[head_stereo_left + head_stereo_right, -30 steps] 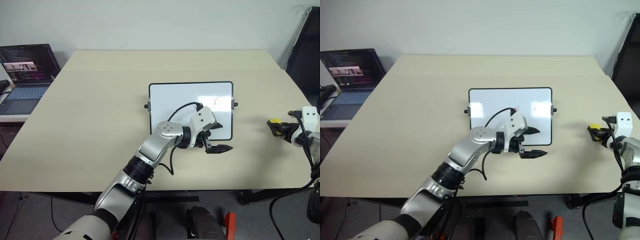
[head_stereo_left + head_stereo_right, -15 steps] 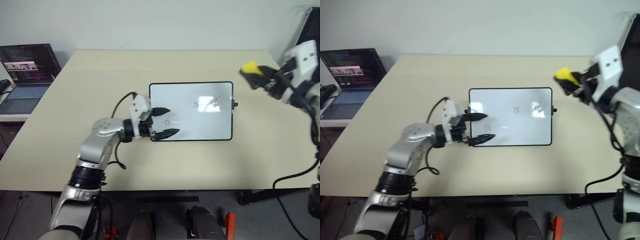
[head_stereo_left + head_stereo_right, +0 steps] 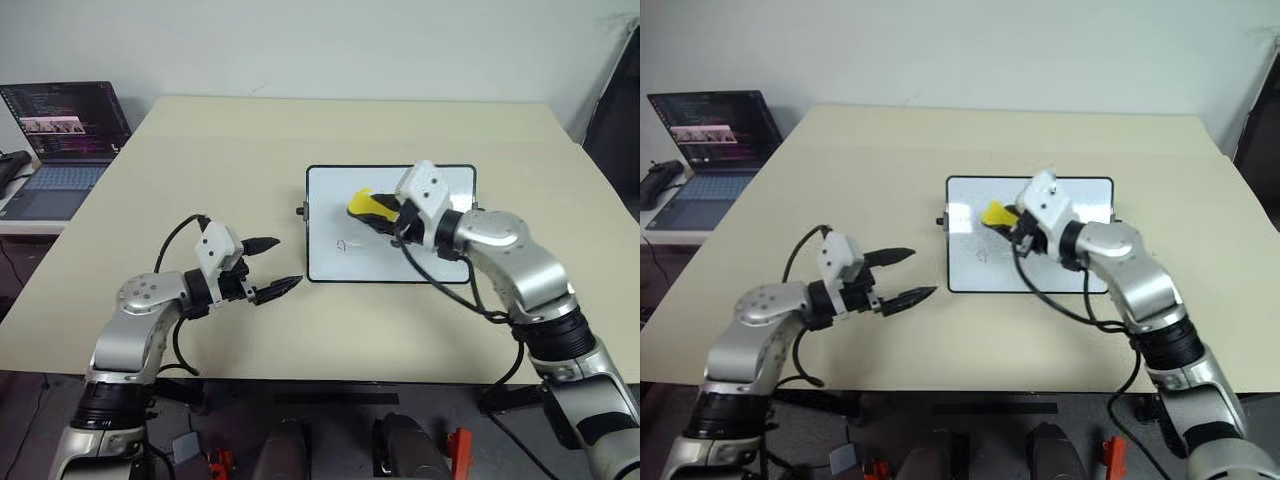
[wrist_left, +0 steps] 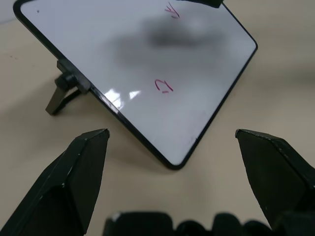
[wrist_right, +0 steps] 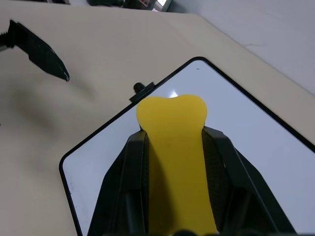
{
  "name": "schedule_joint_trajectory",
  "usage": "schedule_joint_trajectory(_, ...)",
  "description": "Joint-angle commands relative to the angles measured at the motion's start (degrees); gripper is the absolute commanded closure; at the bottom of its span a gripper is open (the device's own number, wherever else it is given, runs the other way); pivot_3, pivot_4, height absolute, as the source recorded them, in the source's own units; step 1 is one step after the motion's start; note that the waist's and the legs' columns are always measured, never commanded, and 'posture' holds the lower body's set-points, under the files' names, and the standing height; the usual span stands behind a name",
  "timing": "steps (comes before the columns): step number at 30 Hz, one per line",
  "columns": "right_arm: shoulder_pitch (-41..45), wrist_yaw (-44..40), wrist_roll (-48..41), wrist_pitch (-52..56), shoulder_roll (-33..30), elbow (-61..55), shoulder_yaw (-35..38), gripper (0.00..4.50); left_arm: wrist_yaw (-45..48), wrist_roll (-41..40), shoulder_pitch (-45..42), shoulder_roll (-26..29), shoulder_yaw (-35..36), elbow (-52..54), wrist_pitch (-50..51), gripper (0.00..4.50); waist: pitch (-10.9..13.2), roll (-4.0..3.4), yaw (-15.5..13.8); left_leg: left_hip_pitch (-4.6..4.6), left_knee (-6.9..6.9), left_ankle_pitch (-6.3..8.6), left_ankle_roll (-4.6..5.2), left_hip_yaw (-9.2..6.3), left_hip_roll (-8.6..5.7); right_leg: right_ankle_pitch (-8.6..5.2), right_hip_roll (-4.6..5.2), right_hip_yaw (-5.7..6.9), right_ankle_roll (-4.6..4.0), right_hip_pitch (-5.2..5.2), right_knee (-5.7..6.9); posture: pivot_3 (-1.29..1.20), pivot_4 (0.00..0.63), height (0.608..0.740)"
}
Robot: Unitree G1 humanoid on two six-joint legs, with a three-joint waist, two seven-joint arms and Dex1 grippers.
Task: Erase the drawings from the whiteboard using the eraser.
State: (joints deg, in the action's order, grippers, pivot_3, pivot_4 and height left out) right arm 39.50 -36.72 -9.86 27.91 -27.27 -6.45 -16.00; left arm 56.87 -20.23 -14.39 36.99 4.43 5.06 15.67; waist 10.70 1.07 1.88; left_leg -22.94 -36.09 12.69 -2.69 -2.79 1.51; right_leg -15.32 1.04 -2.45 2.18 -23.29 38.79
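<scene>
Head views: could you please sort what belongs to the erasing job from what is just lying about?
Job: whiteboard; drawings; eraser in the right gripper.
Lying about: laptop; table; the open left gripper, beside the whiteboard.

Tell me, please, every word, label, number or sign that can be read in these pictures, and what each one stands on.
There is no text that can be read.
Whiteboard: red hand-drawn marks, squiggles rather than clear letters or digits.
Laptop: lines of text on the screen, too small to read.
Eraser, shut in the right gripper: plain yellow, no label showing.
Left gripper: no marking showing.
</scene>
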Motion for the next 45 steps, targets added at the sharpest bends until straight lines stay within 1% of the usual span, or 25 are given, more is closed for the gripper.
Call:
schedule_joint_trajectory(1,0.27,1.19,4.95,-6.59,0.97,2.83,-1.08,3.35,-0.04,-0.53,1.25,2.18,1.79,3.37,-0.18,0.00,0.00,0.00,0.00,0.01,0.00,0.00,0.00,0.00,0.00,0.00,0.00,0.00,0.00,0.00,0.01,0.00,0.150,0.740)
schedule_joint_trajectory(4,0.60,0.92,6.82,-8.95,2.23,5.19,-1.55,3.35,0.20,0.31,2.25,3.49,1.52,2.77,-1.10,0.00,0.00,0.01,0.03,0.02,0.00,0.00,0.00,0.01,0.01,-0.01,-0.01,0.00,-0.02,0.00,0.03,0.00,0.150,0.740)
schedule_joint_trajectory(11,2.34,-0.70,7.60,-11.14,4.68,8.22,-0.47,3.35,-0.49,-2.97,1.61,2.99,3.07,4.02,0.10,0.00,0.01,0.01,0.03,0.03,0.01,0.00,0.00,0.01,0.03,-0.02,-0.02,0.01,-0.05,-0.01,0.05,0.00,0.150,0.740)
schedule_joint_trajectory(18,3.11,-0.87,9.94,-14.51,7.16,12.25,-1.66,3.35,0.47,-3.87,2.31,3.54,2.32,4.83,0.84,0.00,0.01,0.01,0.05,0.04,0.01,0.00,0.00,0.00,0.03,-0.02,-0.02,0.01,-0.06,-0.01,0.06,0.00,0.150,0.740)
schedule_joint_trajectory(26,6.32,3.29,16.17,-21.02,9.46,27.02,-2.09,3.36,0.38,-3.09,3.61,3.91,1.68,5.34,1.23,0.00,0.01,0.01,0.23,0.07,0.01,0.00,0.00,0.03,0.03,-0.02,-0.02,-0.01,-0.06,0.00,0.06,0.00,0.150,0.740)
schedule_joint_trajectory(31,3.65,2.40,21.11,-27.03,8.74,33.90,-6.39,3.36,-0.21,-3.30,4.06,3.86,1.67,6.40,1.93,0.00,-0.06,0.10,0.49,0.19,0.01,0.00,0.00,0.01,0.03,0.00,-0.02,-0.01,-0.09,0.09,0.11,0.00,0.150,0.740)
schedule_joint_trajectory(33,2.70,1.46,22.64,-29.00,8.22,35.89,-7.83,3.36,-0.46,-3.20,4.07,3.97,1.63,6.82,2.35,0.00,-0.19,0.23,0.60,0.25,0.00,0.00,0.00,0.02,0.03,0.00,-0.03,-0.02,-0.10,0.12,0.12,0.00,0.150,0.740)
schedule_joint_trajectory(37,0.64,-0.48,23.54,-30.45,7.83,38.09,-9.00,3.36,-1.38,-3.04,3.69,3.75,1.50,7.98,3.29,0.00,-0.38,0.46,0.67,0.59,0.00,-0.01,0.01,0.01,0.08,-0.04,-0.08,-0.04,-0.03,0.43,0.15,0.00,0.150,0.740)
schedule_joint_trajectory(38,0.23,-1.08,24.06,-30.45,7.50,38.39,-9.56,3.36,-1.49,-3.10,3.60,3.73,1.45,8.14,3.49,0.00,-0.38,0.46,0.67,0.85,0.00,-0.01,0.01,0.01,0.09,-0.10,-0.09,-0.04,-0.01,0.67,0.12,0.00,0.150,0.740)
schedule_joint_trajectory(39,-0.15,-2.08,24.58,-30.16,7.06,38.30,-10.27,3.36,-1.49,-3.09,3.49,3.80,1.37,8.14,3.60,0.00,-0.41,0.50,0.68,1.24,0.00,-0.01,0.01,0.01,0.10,-0.32,-0.08,-0.04,-0.33,1.06,0.08,0.00,0.150,0.740)
schedule_joint_trajectory(42,-1.12,-4.63,24.63,-29.24,6.54,37.06,-10.92,3.36,-1.26,-2.64,2.99,4.22,0.98,8.01,3.80,0.00,-0.43,0.52,0.68,1.98,0.03,0.00,-0.01,-0.02,0.11,-0.41,-0.03,-0.05,-0.43,1.65,0.07,0.00,0.150,0.740)
schedule_joint_trajectory(43,-1.19,-4.86,24.51,-29.15,6.57,36.88,-10.78,3.36,-1.23,-2.62,2.67,4.28,0.91,7.97,3.86,0.00,-0.47,0.55,0.68,2.16,0.03,0.01,-0.02,-0.07,0.11,-0.44,0.01,-0.06,-0.45,1.64,0.04,0.00,0.150,0.740)
schedule_joint_trajectory(45,-0.76,-4.77,24.60,-29.19,6.63,37.14,-10.44,3.36,-1.31,-2.69,2.02,4.24,0.79,7.70,3.92,0.00,-0.47,0.56,0.68,2.18,0.02,0.01,-0.03,-0.14,0.14,-0.44,0.08,-0.13,-0.46,1.65,0.01,0.00,0.150,0.740)
